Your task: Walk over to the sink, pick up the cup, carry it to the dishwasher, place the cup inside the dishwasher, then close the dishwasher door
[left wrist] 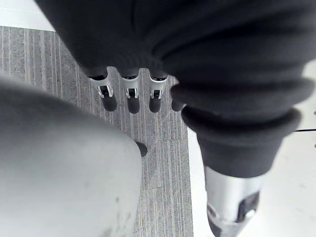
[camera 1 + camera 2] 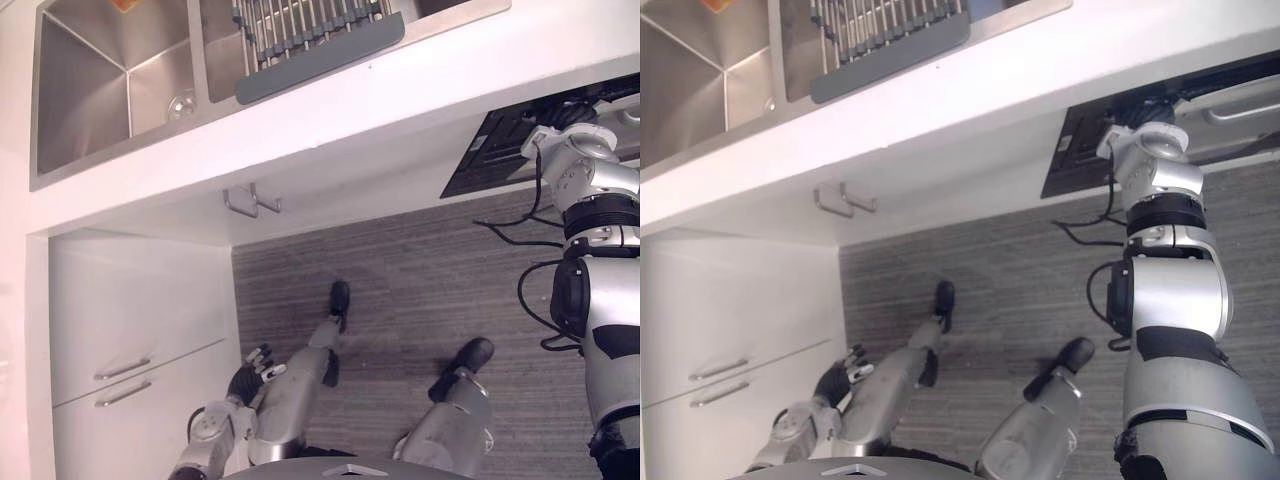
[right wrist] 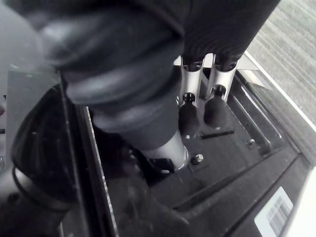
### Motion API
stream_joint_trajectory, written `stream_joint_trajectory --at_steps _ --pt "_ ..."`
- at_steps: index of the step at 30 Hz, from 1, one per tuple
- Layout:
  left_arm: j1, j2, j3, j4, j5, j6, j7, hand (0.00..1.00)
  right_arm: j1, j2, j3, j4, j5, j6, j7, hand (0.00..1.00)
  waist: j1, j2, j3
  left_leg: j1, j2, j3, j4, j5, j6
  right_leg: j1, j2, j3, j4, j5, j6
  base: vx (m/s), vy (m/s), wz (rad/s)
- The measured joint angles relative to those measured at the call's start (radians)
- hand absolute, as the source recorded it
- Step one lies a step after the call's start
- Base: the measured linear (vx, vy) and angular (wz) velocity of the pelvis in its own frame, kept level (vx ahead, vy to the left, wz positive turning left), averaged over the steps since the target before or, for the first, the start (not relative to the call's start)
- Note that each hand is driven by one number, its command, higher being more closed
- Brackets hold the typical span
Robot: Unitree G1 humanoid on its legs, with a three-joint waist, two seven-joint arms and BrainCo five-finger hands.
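The dishwasher (image 2: 480, 160) stands open under the counter at the right, its dark inside showing. My right arm reaches into that opening. In the right wrist view my right hand (image 3: 197, 98) hangs over the dark inner panel (image 3: 232, 163) with its fingers mostly curled and nothing between them. A dark rounded shape (image 3: 39, 148) lies beside that hand; I cannot tell whether it is the cup. My left hand (image 2: 250, 375) hangs low by the cabinet front, fingers (image 1: 129, 94) relaxed and holding nothing. The steel sink (image 2: 90, 90) is at the upper left.
A grey dish rack (image 2: 320, 40) lies across the sink's right basin. The white countertop (image 2: 400, 100) runs from the sink to above the dishwasher. White drawers (image 2: 130, 340) with bar handles stand at my left, and two metal door handles are on the cabinet front under the counter.
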Motion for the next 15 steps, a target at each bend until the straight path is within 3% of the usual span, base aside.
stream_joint_trajectory --at_steps 4,6,9,10,13,14,15 --pt "0.018 -0.002 -0.009 -0.011 -0.075 0.011 -0.056 0.00 0.042 -0.002 0.000 -0.017 -0.029 -0.001 0.091 0.00 -0.022 -0.001 0.001 0.034 0.004 0.005 -0.001 -0.018 -0.002 0.032 0.004 0.002 -0.002 -0.005 0.000 0.00 -0.060 -0.05" --pt "0.022 0.000 0.004 -0.008 -0.114 0.014 -0.070 0.00 0.139 0.003 -0.041 -0.121 -0.031 -0.012 0.126 0.00 -0.030 -0.005 0.004 0.051 0.012 0.012 -0.001 -0.026 0.009 0.053 0.016 0.002 -0.016 -0.005 0.000 -0.01 -0.072 -0.10" --pt "0.027 -0.001 0.075 -0.014 -0.182 0.011 -0.084 0.00 0.376 0.092 -0.178 -0.390 -0.049 -0.090 0.167 0.00 -0.054 -0.037 0.027 0.090 0.030 0.031 -0.006 -0.039 0.014 0.103 0.045 0.003 -0.068 0.006 -0.005 0.02 -0.097 -0.19" --pt "0.029 0.000 0.116 -0.014 -0.203 0.005 -0.084 0.00 0.486 0.145 -0.227 -0.500 -0.063 -0.137 0.178 0.00 -0.070 -0.058 0.042 0.113 0.036 0.033 -0.006 -0.045 0.014 0.134 0.057 0.001 -0.087 0.008 -0.007 0.05 -0.084 -0.11" --pt "0.040 0.003 0.205 -0.015 -0.228 -0.016 -0.078 0.00 0.751 0.270 -0.285 -0.626 -0.113 -0.222 0.193 0.00 -0.097 -0.117 0.049 0.148 0.047 0.033 -0.006 -0.060 0.013 0.189 0.080 -0.012 -0.130 0.010 -0.004 0.08 -0.108 -0.03" --pt "0.041 0.002 0.221 -0.015 -0.228 -0.017 -0.077 0.00 0.806 0.294 -0.294 -0.626 -0.121 -0.229 0.195 0.00 -0.105 -0.128 0.045 0.152 0.048 0.027 -0.006 -0.060 0.012 0.205 0.085 -0.023 -0.140 0.011 -0.001 0.12 -0.137 0.25" --pt "0.046 0.006 0.261 -0.013 -0.228 -0.022 -0.070 0.00 0.949 0.366 -0.305 -0.578 -0.127 -0.230 0.208 0.00 -0.118 -0.168 0.025 0.164 0.051 0.021 -0.006 -0.063 0.008 0.245 0.098 -0.051 -0.168 0.015 0.004 0.11 -0.117 0.32"
